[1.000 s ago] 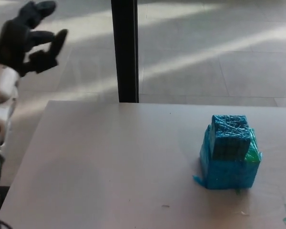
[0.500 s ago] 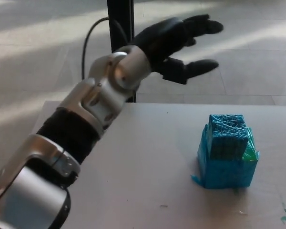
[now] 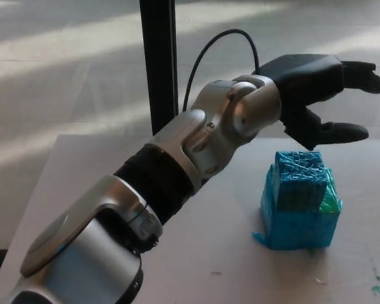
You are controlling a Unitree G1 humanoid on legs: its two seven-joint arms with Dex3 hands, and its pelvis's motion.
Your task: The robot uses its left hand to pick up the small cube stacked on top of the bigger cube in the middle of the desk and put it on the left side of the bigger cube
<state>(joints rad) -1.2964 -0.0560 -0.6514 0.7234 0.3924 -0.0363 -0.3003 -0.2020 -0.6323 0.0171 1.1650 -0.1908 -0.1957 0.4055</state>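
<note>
Desk (image 3: 82, 164): pale tabletop, bearing the big cube right of its middle; the landmark for all entries below is that big cube.

Left arm (image 3: 177, 164): silver and black, stretched diagonally from the lower left corner towards the big cube. A second ago only its hand showed, far off at the desk's left edge; half a second ago the arm had swung halfway across. It now reaches over the cube.

Black post (image 3: 157, 63): upright behind the desk, well left of the big cube.

Big cube (image 3: 297, 218): blue, wrapped, resting on the desk, unmoved apart from a slight camera shift.

Left hand (image 3: 313, 85): black, just above the big cube and its load, fingers (image 3: 358, 73) spread wide with the thumb (image 3: 339, 133) apart, holding nothing.

Small cube (image 3: 301, 177): blue, still stacked on top of the big cube, untouched.

Judgement: the approach looks nearly complete; lowering and closing on the small cube likely comes next.

Right hand: not in view.
</note>
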